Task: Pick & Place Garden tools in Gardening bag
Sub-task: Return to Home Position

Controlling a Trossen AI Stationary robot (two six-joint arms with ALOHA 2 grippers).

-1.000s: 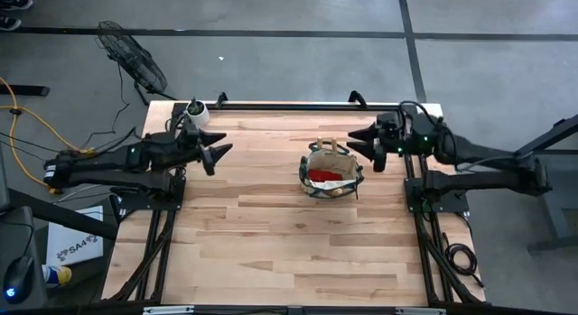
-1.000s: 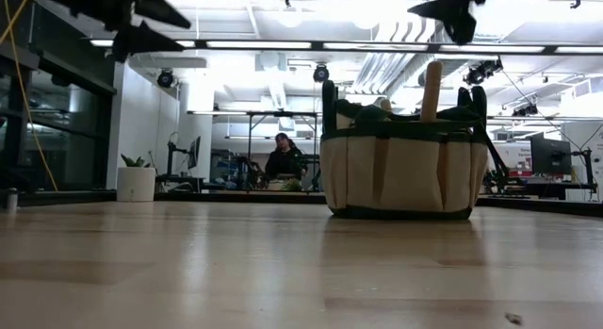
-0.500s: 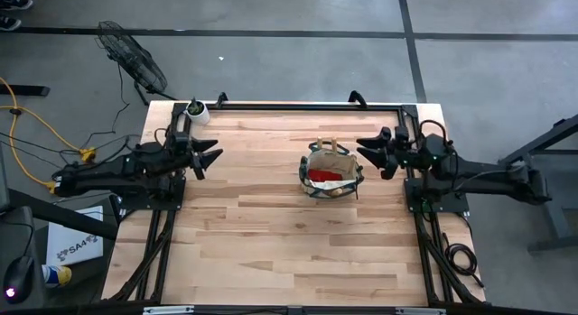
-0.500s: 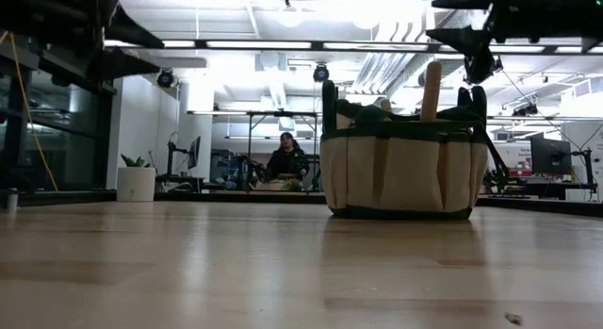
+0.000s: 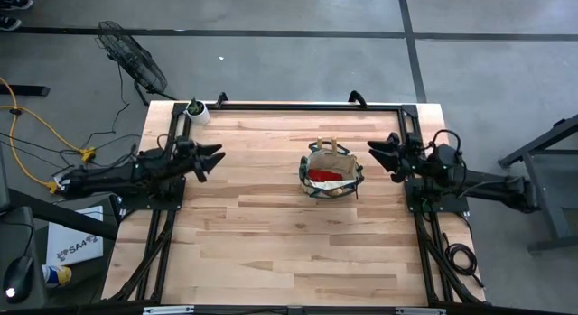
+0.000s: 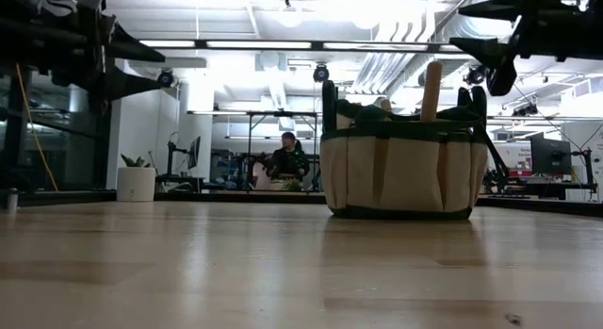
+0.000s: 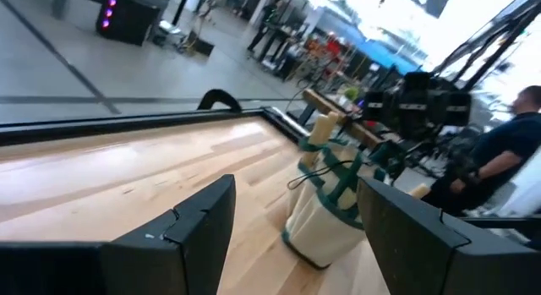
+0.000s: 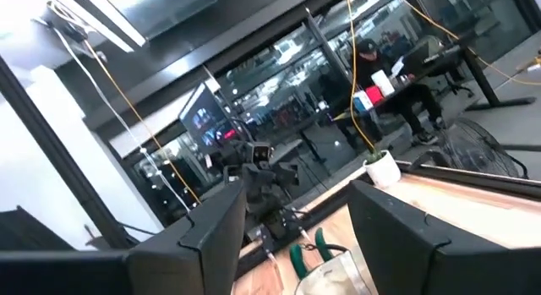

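The gardening bag [image 5: 330, 171], tan canvas with dark green trim, stands upright on its base on the wooden table [image 5: 271, 234], right of centre. Garden tools stick out of it: a wooden handle [image 6: 431, 90] rises above its rim and a red glove [image 5: 323, 176] lies inside. My left gripper [image 5: 215, 158] is open above the table's left edge, pointing level toward the bag, nothing between its fingers. My right gripper [image 5: 375, 155] is open above the table's right edge, just right of the bag, also holding nothing.
A small white pot with a plant [image 5: 197, 111] stands at the table's far left corner. A dark rail [image 5: 289, 105] runs along the far edge. A person [image 6: 286, 161] sits in the room beyond. Bare wood lies in front of the bag.
Both arms have drawn back and sunk. My left gripper has gone down and toward the table's left edge. My right gripper has gone down and toward the right edge, away from the bag, tipping upward. Both stay open. The bag has not moved.
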